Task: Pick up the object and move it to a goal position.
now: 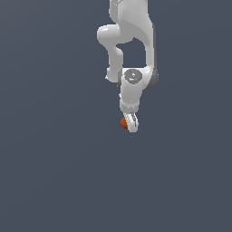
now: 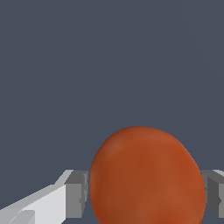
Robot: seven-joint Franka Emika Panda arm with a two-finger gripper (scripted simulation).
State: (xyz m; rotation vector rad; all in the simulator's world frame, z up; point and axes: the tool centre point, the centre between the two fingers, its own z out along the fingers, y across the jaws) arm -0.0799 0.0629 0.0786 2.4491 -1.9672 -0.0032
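gripper [image 1: 130,123] clamped on the orange-red lump [image 2: 146,177], one grey pad [image 2: 76,194] at its 9 o'clock, one at 3

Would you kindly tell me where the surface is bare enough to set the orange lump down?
All the grey surface around the arm looks bare. The only crowded spot is at the gripper, where the orange lump sits between the fingers.
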